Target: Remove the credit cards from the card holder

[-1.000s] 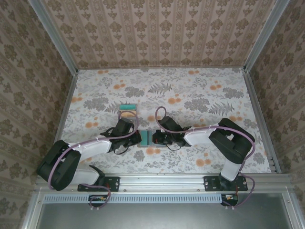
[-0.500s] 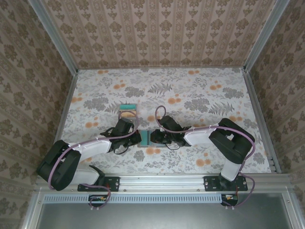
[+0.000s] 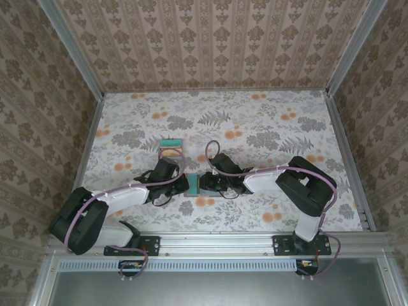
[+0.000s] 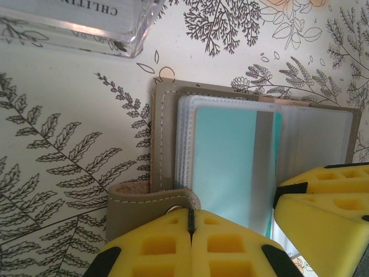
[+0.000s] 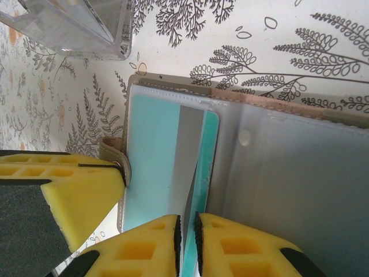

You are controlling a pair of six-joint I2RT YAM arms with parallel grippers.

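**Both hands at the open card holder and its teal card**

The card holder [image 4: 164, 133] lies open and flat on the floral worktop [image 4: 69, 127], its clear plastic sleeves facing up. The two hands meet over it from opposite sides.

The left hand [image 4: 189, 222] sits at the holder's left edge. Its yellow fingers are pressed together, pinching the holder's snap tab [image 4: 144, 202], which folds out from that edge.

A teal credit card [image 5: 155, 144] with a grey stripe lies in the holder's left half. One long edge of it pokes past the edge of the sleeve.

The right hand [image 5: 187, 225] reaches in over the holder's right half. Its fingers are slightly open around the card's exposed edge, so it is not grasping the card. The card's far end is inside the sleeves, touching the holder.

A clear box [image 4: 86, 20] stands on the worktop just beyond the holder's far-left corner, apart from it. In the overhead view it holds a stack with a teal top.
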